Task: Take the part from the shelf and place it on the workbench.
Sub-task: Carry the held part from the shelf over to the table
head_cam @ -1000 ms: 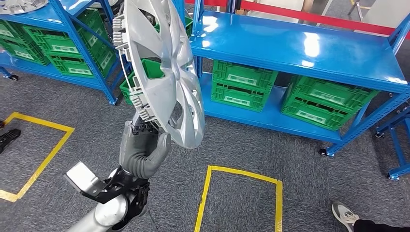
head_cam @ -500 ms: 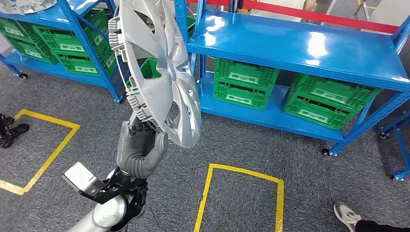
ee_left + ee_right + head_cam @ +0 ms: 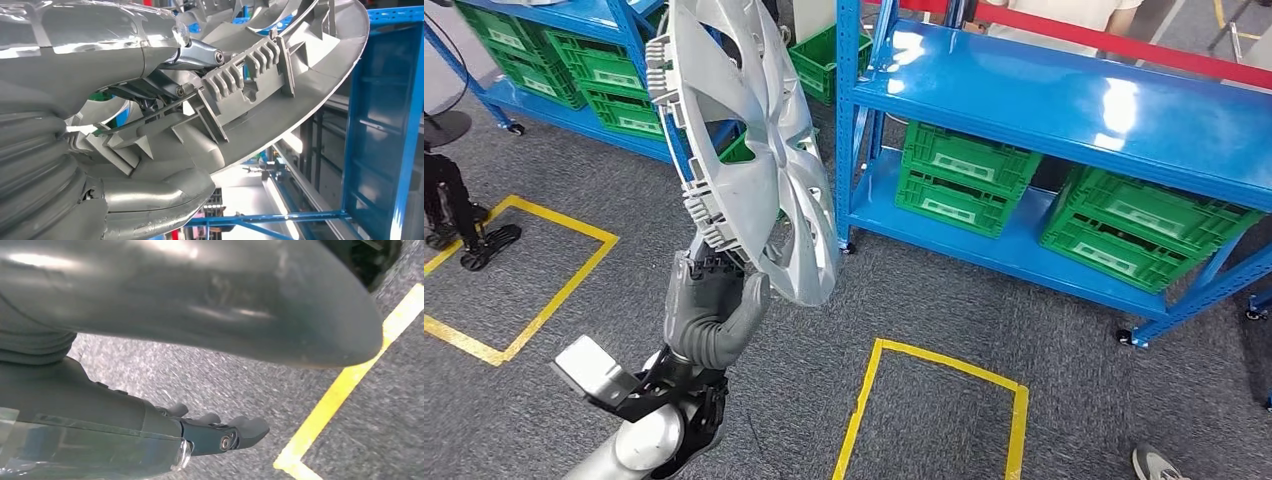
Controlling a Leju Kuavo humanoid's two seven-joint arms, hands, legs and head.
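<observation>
Up close, the left hand [image 3: 150,100] fingers pinch the wheel cover's [image 3: 754,150] clipped rim; the raised arm holds it upright. Right hand [image 3: 220,432] hangs, fingers loosely apart.

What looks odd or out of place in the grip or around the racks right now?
Nothing looks damaged or spilled. The left hand grips the silver wheel cover only at its lower rim, so it stands on edge, tilted, high above the hand. The green crates sit squarely on the blue shelf.
</observation>
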